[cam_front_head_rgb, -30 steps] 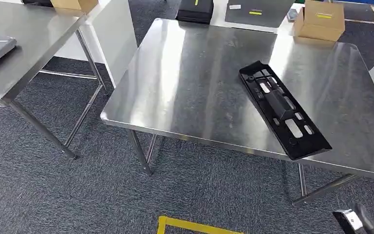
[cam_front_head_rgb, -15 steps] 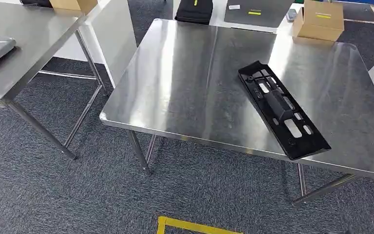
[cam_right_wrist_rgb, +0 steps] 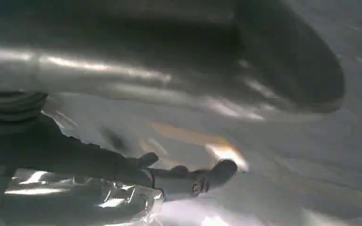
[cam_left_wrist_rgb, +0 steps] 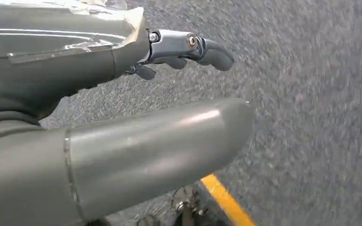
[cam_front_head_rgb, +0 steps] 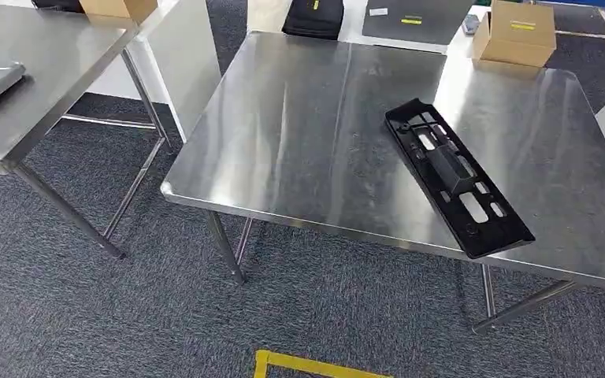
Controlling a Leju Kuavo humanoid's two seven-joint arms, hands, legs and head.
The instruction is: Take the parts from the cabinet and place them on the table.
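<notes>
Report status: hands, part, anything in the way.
Left hand empty, fingers apart, hanging over carpet. Right hand empty too, view blurred. Black part lies flat on the steel table, near the front edge. Nothing around it.

Left hand point(cam_left_wrist_rgb: 122, 108): a thick, smooth grey thumb across the frame's middle, dark fingers point(cam_left_wrist_rgb: 214, 52) at upper centre on a silver link with screws. Right hand point(cam_right_wrist_rgb: 169, 141): glossy grey thumb, dark fingers, clear crinkled wrap at lower left.
</notes>
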